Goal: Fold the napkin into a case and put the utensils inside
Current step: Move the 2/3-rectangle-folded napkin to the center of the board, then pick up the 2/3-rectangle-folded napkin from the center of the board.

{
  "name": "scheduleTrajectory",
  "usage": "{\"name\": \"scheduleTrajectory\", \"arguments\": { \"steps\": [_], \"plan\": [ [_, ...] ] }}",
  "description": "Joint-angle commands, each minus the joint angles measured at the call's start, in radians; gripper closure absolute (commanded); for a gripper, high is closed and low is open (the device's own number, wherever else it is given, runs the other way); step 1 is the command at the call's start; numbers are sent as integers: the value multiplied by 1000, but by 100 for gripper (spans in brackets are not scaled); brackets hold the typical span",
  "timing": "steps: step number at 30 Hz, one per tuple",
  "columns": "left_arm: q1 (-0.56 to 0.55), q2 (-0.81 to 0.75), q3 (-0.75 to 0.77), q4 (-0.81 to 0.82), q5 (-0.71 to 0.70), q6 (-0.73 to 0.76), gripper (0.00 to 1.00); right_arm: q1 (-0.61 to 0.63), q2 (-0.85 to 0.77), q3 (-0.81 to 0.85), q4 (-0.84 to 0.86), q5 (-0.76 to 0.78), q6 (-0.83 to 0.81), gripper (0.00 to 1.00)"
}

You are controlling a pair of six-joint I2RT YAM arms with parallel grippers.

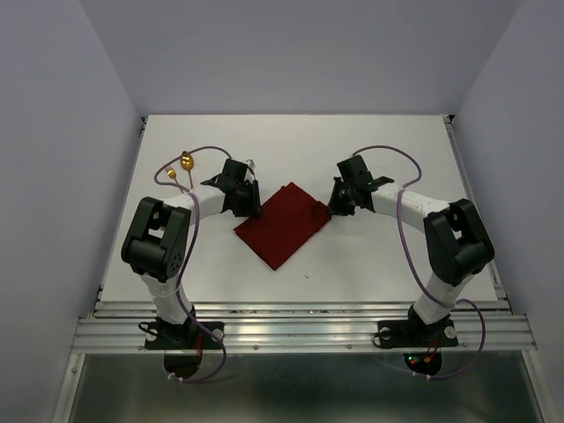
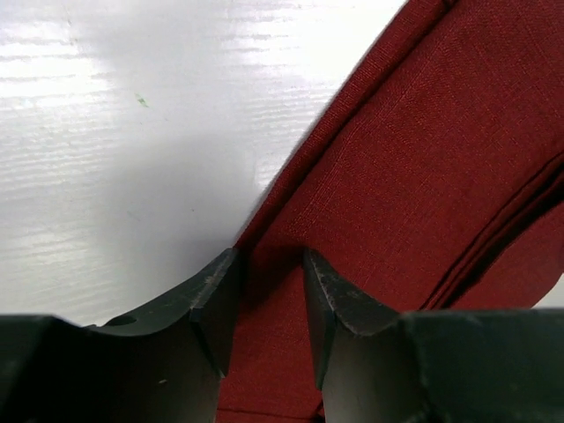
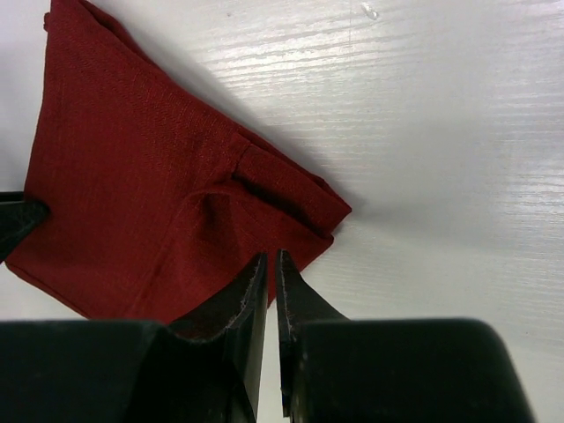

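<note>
The dark red napkin lies folded into a slanted oblong in the middle of the white table. My left gripper is at its upper-left edge. In the left wrist view its jaws stand open, and the napkin lies flat under and between them. My right gripper is at the napkin's right corner. Its jaws are pressed nearly together on the edge of the napkin, which puckers toward the tips. The gold utensils lie at the far left behind the left arm. No finished case shows.
A purple cable loops over the utensils from the left arm, and another arcs above the right arm. The table's side rails and the metal front rail bound the surface. Grey walls stand close on three sides.
</note>
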State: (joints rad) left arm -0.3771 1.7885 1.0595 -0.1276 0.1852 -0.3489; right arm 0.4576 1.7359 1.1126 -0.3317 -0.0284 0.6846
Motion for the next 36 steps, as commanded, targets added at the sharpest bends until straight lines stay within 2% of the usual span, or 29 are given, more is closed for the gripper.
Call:
{"name": "scheduleTrajectory", "arguments": {
  "steps": [1, 14, 18, 26, 31, 36],
  "plan": [
    [-5, -58, -76, 29, 49, -47, 55, -2, -10, 6, 22, -30, -22, 86],
    [-31, -264, -181, 37, 96, -119, 54, -2, 177, 110, 26, 8, -76, 87],
    [-31, -291, -126, 10, 31, -105, 41, -2, 192, 118, 23, 1, -99, 87],
    [-29, -77, 107, -11, 20, -50, 43, -2, 186, 121, 23, -36, -146, 87],
    [-29, 23, 197, -10, 14, -13, 47, -2, 171, 112, 20, -54, -149, 87],
    [-29, 121, 261, -20, -13, 24, 48, -2, 160, 118, 13, -53, -154, 86]
  ]
}}
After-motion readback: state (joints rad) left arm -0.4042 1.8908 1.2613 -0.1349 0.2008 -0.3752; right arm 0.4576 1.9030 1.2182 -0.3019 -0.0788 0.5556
